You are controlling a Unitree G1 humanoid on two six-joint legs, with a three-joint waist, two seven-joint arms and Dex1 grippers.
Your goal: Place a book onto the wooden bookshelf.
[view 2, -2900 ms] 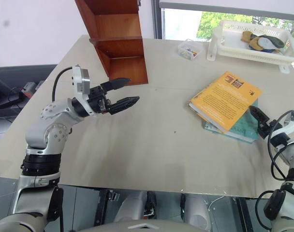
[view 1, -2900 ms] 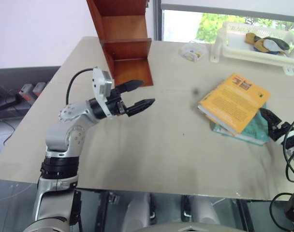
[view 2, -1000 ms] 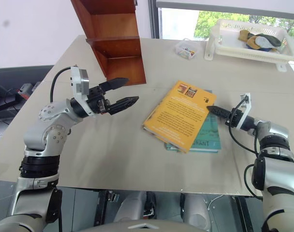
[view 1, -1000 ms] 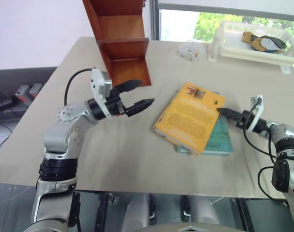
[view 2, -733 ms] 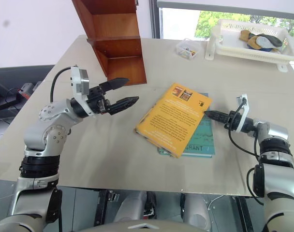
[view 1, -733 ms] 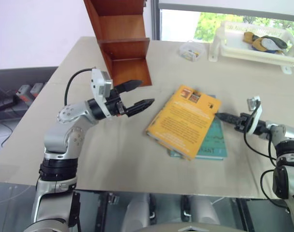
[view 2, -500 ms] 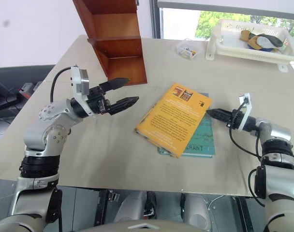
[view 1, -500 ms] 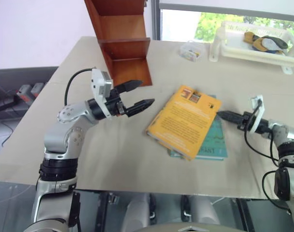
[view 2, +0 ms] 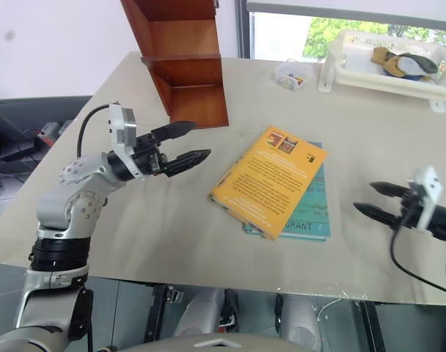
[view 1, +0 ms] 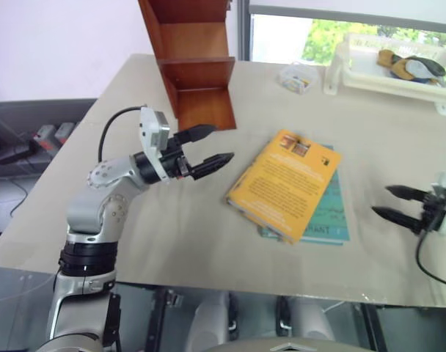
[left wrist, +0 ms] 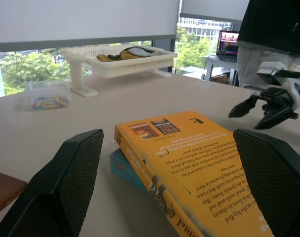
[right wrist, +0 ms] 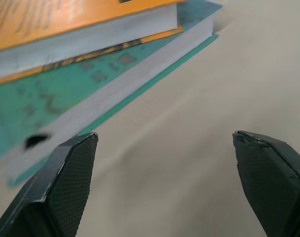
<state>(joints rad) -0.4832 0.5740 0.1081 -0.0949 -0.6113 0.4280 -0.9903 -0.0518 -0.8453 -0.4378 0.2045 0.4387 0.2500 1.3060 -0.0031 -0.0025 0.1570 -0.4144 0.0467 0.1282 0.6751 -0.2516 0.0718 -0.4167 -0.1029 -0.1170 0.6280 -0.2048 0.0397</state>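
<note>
Book [view 1: 285,183] is seen mid-frame on the surface [view 1: 208,220], stacked on a teal book [view 1: 331,216]. Left claw [view 1: 210,149] and right claw [view 1: 396,203] are released, nothing gripped. Bookshelf [view 1: 197,62] is at upper left.

You see the wooden bookshelf [view 1: 197,81] at upper left, reddish-brown and smoothly varnished. The book [view 1: 284,182] has a matt orange paper cover with pale page edges. The teal book [view 1: 331,216] under it looks like paper too. The table [view 1: 208,235] is matt beige. The tray [view 1: 388,73] is white plastic.
</note>
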